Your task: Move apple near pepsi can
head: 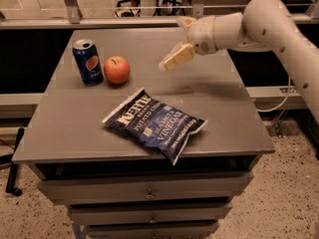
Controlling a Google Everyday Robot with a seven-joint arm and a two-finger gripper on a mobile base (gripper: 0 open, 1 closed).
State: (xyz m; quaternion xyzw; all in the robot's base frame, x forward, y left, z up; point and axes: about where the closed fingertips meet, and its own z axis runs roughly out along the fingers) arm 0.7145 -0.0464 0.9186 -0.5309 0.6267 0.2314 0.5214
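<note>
The red-orange apple (pixel 116 69) sits on the grey table (pixel 219 98), just right of the blue pepsi can (pixel 87 61), with a small gap between them. The can stands upright near the table's back left. My gripper (pixel 172 44) hangs above the table's back middle, to the right of the apple and clear of it. It is open and empty, with one pale finger (pixel 177 58) pointing down to the left.
A dark blue Kettle chip bag (pixel 154 123) lies flat in the middle front of the table. Drawers sit below the tabletop. A metal rail runs behind the table. My arm reaches in from the upper right.
</note>
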